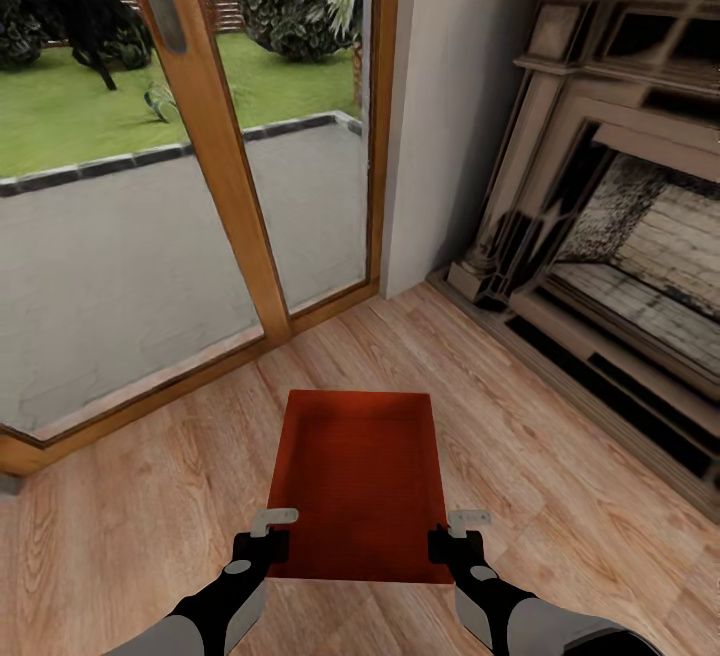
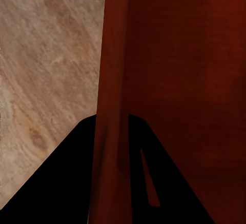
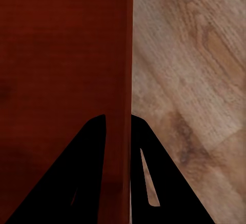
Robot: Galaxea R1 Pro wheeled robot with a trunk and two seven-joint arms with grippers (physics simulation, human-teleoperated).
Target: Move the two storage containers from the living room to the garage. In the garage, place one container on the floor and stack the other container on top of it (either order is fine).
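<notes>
Head view: both grippers clamp empty storage container [image 1: 355, 481].

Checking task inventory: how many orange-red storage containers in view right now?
1. The storage container is above the wood floor, left gripper and right gripper clamping its side walls. The other may be out of frame.

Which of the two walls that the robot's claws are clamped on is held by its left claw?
The orange-red rectangular bin's long side wall toward the wood-framed glass doors: the left gripper straddles it. The right gripper straddles the wall facing the fireplace.
</notes>
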